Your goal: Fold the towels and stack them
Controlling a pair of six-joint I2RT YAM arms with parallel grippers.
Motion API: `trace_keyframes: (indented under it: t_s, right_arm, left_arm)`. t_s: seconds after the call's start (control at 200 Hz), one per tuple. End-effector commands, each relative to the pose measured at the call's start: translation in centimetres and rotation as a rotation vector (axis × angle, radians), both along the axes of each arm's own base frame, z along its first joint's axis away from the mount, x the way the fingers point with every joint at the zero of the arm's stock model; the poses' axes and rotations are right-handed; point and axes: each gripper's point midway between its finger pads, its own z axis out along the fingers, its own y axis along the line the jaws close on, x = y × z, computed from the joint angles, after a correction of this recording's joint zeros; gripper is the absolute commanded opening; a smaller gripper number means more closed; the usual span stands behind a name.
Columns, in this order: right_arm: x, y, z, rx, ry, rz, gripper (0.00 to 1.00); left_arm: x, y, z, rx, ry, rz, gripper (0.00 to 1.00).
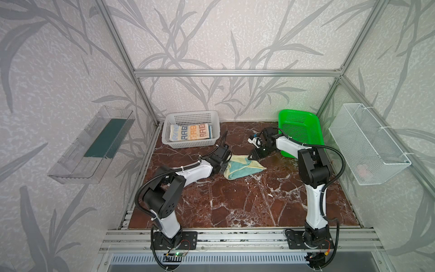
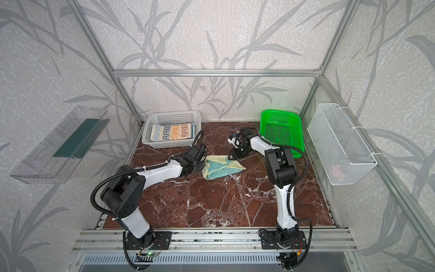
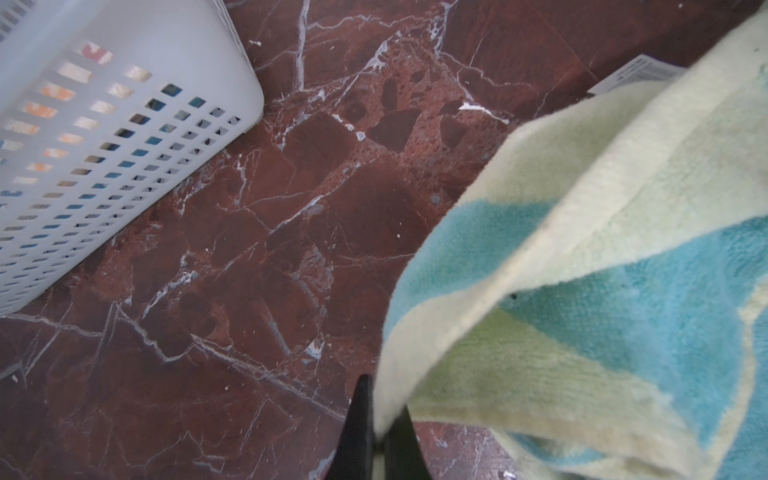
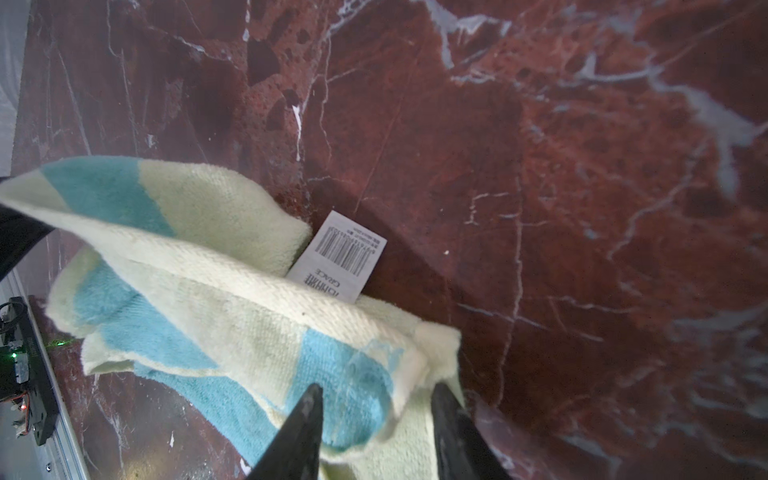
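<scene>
On the left wall a clear plastic tray (image 1: 91, 146) is being carried, well apart from the work. At the back left of the marble table (image 1: 235, 202) a white basket (image 1: 188, 143) is being occupied by the folded striped towel (image 1: 190, 133), its "RAB" lettering being shown upward, and a strip of blue cloth (image 1: 210, 131) is being shown at its right side, inside the same basket. Just in front of that basket, the left gripper (image 3: 384, 399) is being kept low over the table, and its jaws are being pressed together on the pale yellow left edge of the teal and pale yellow towel (image 1: 243, 168). That towel is being held rumpled and partly doubled over near the middle of the table, between the two grippers, with a white barcode label (image 4: 340, 257) being exposed at its far edge. At its right end, the right gripper (image 4: 378, 386) is being held with its jaws at a middling width, one on either side of a towel corner; the cloth there is not being visibly squeezed. Behind this arm a green basket (image 1: 299, 131) is being propped tilted at the back right, and on the right wall a white wire basket (image 1: 367, 143) is being hung.
</scene>
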Motion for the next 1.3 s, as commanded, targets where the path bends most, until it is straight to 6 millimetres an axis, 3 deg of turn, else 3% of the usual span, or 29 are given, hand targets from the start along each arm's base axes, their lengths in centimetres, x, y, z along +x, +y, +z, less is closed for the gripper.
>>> trace_keyframes:
  t_s: [0.0, 0.37, 0.79, 1.295]
  right_arm:
    - [0.2, -0.1, 0.3, 0.003, 0.014, 0.0, 0.43]
    - [1.1, 0.8, 1.0, 0.034, 0.023, 0.034, 0.4]
    - [0.7, -0.1, 0.0, -0.029, 0.078, 0.013, 0.34]
    - [1.8, 1.1, 0.1, 0.031, 0.105, 0.003, 0.25]
  left_arm:
    - [0.1, -0.5, -0.1, 0.006, 0.004, -0.016, 0.0]
    - [0.3, -0.8, -0.1, 0.009, 0.005, -0.022, 0.0]
    - [0.2, -0.9, -0.2, 0.011, 0.008, -0.026, 0.0]
    - [0.1, -0.9, -0.5, 0.01, 0.012, -0.027, 0.0]
